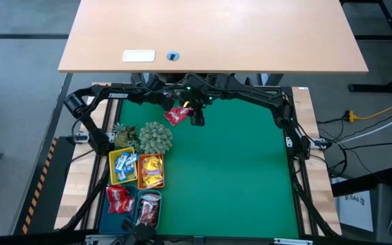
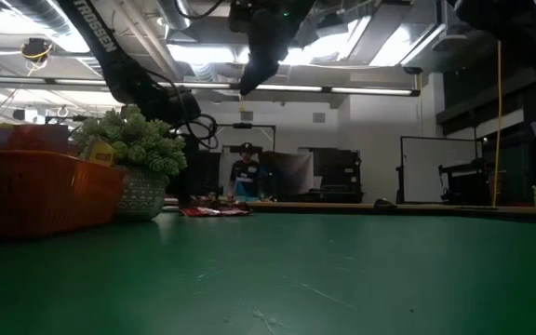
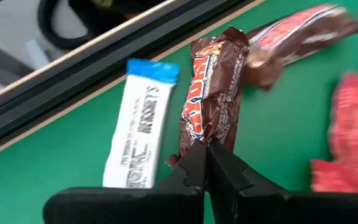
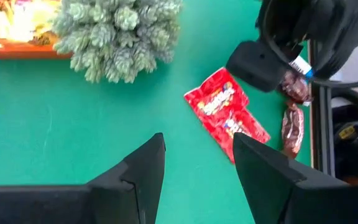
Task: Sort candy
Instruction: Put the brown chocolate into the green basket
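Between left end effector (image 3: pixel 207 163) fingertips — brown candy bar (image 3: pixel 209 93) end.

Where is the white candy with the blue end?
In the left wrist view, the white blue-tipped candy wrapper lies on the green mat, beside the brown candy bar the left gripper's fingers pinch.

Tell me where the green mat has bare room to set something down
The green mat lies bare from the trays across to its right edge, below both arms. It is crowded along the left, where the plant ball and trays sit, and at the top by the loose candy and both pincers.
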`<state>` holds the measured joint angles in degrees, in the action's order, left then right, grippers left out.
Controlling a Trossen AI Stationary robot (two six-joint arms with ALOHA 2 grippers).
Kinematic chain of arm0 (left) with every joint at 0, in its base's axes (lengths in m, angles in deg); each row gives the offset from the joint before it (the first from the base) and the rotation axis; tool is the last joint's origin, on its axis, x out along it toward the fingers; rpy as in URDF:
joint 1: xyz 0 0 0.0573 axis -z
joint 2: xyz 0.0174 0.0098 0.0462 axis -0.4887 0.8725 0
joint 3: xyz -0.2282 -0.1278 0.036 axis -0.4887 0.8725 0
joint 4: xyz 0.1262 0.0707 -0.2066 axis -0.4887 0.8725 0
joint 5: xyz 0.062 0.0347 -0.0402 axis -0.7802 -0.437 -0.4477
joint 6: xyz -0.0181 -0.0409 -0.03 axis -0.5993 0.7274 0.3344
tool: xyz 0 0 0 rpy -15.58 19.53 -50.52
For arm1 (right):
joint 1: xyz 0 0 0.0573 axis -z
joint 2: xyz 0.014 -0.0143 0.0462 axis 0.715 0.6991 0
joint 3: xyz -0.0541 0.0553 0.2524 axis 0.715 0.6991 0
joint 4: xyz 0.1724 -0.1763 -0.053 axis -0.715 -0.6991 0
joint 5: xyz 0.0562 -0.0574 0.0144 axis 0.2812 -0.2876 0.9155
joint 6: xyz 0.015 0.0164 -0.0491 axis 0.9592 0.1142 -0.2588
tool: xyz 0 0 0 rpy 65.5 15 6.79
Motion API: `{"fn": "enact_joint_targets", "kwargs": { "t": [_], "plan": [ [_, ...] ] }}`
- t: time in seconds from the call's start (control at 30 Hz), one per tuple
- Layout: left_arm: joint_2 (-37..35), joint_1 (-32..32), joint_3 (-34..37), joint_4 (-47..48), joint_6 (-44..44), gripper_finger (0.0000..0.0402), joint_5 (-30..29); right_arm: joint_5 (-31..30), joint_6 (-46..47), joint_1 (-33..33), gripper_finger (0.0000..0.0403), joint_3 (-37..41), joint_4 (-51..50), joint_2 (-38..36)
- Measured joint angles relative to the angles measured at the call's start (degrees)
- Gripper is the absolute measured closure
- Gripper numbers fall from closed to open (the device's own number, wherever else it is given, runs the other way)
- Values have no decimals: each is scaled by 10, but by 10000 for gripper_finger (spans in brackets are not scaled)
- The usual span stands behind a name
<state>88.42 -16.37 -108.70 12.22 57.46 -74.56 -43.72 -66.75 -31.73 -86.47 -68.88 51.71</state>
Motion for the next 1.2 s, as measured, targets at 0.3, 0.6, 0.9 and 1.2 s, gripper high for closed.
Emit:
{"fn": "enact_joint_targets", "kwargs": {
  "t": [0.3,0.6,0.9,1.2],
  "plan": [
    [-99,1,0,61,-25,401,50,7,-4,16,215,0,-60,-1],
    [-260,42,0,272,-31,401,84,14,-31,28,215,0,-58,-5],
    [-430,126,0,435,0,401,221,15,-30,26,215,0,-59,-3],
    [-527,330,0,482,177,401,303,7,-30,26,215,0,-58,-3]
  ]
}}
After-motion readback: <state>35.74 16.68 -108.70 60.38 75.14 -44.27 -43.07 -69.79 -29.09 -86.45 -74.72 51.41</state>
